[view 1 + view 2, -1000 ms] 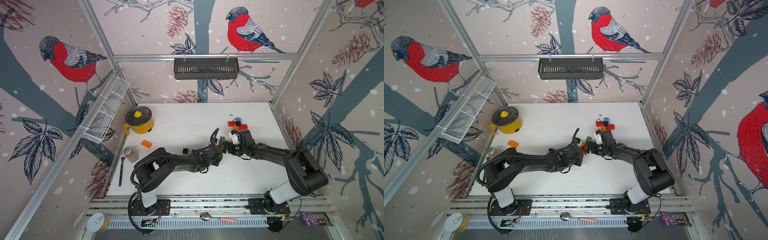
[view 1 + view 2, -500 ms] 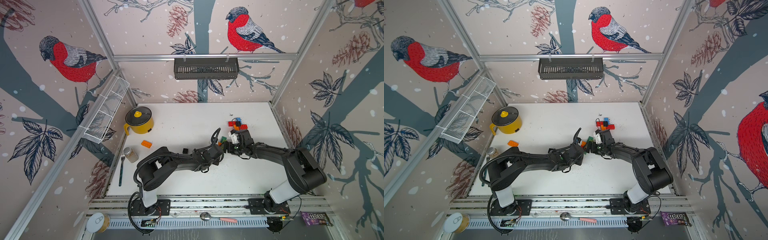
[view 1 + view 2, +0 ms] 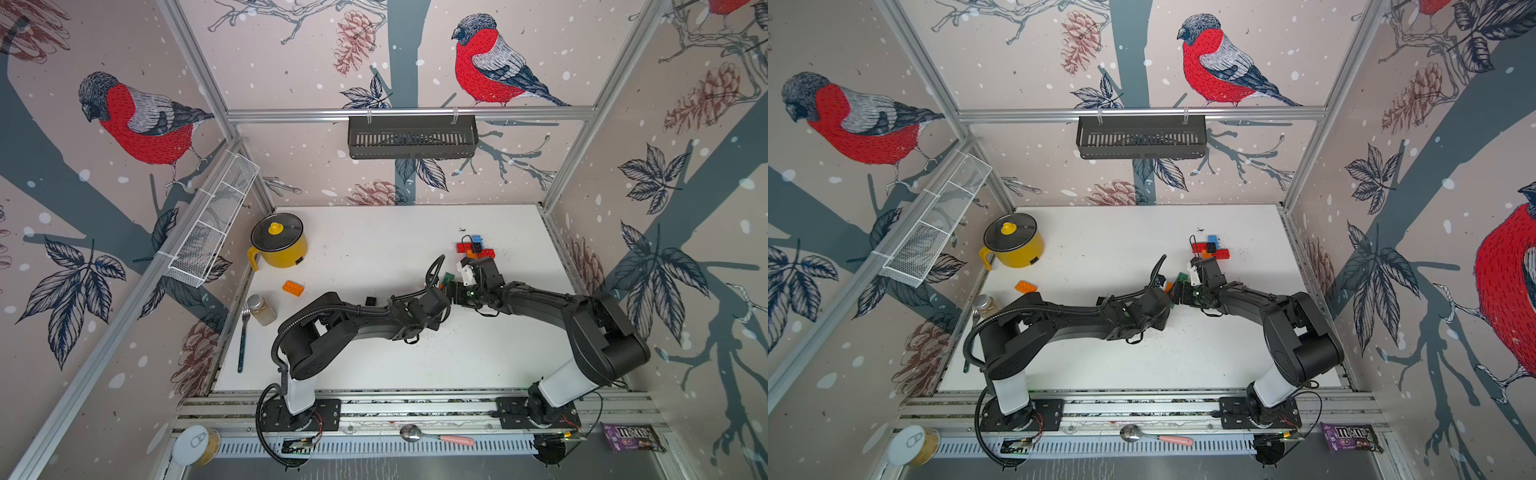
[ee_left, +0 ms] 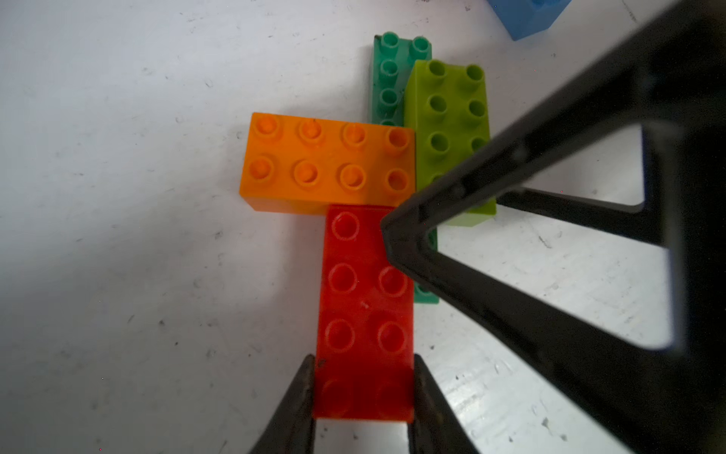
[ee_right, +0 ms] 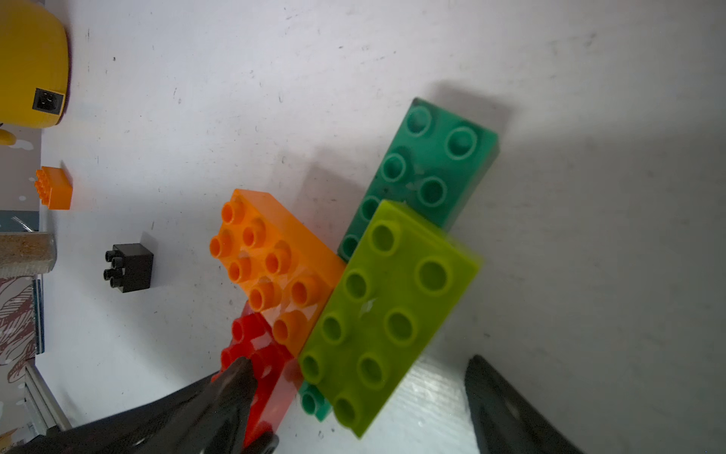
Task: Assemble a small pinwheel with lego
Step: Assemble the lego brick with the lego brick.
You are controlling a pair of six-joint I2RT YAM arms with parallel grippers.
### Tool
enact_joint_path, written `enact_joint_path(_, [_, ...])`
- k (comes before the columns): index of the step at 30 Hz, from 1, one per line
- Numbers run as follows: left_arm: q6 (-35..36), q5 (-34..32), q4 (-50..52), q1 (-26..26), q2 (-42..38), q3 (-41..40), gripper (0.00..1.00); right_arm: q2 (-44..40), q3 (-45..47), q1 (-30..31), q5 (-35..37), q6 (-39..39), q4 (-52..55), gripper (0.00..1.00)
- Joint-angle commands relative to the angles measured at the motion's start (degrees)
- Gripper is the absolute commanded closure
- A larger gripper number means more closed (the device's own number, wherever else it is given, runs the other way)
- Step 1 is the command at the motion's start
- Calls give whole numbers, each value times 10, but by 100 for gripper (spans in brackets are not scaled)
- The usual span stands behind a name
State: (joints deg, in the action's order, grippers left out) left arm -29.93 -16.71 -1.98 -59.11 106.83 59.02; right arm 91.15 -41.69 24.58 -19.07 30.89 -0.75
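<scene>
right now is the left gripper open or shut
Shut: the left gripper clamps the red brick by both long sides.

The red brick (image 4: 363, 314), orange brick (image 4: 328, 161), lime brick (image 5: 387, 314) and dark green brick (image 5: 432, 165) are smooth, glossy plastic. The lime one looks slightly translucent, and the dark green one is scuffed on top. The counter (image 4: 118, 236) is matt white, scratched and flecked with dark specks. The left claw (image 4: 363, 363) is matt black plastic. In a top view, centre left, the pot (image 3: 282, 255) is glossy yellow, and the frame rail (image 3: 407, 113) above it is brushed metal.
</scene>
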Motion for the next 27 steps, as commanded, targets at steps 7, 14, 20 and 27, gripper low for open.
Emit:
enact_joint_path(7, [23,0,28,1,8,23,94,7,8,0,50,-3,35,18])
enact_joint_path(14, [36,2,36,7,9,37,93,9,27,-3,51,7,30,20])
enact_joint_path(20, [45,12,42,17,0,43,91,12,32,-8,53,14,31,21])
enact_joint_path(27, [43,16,33,27,3,41,88,16,42,-10,58,19,28,24])
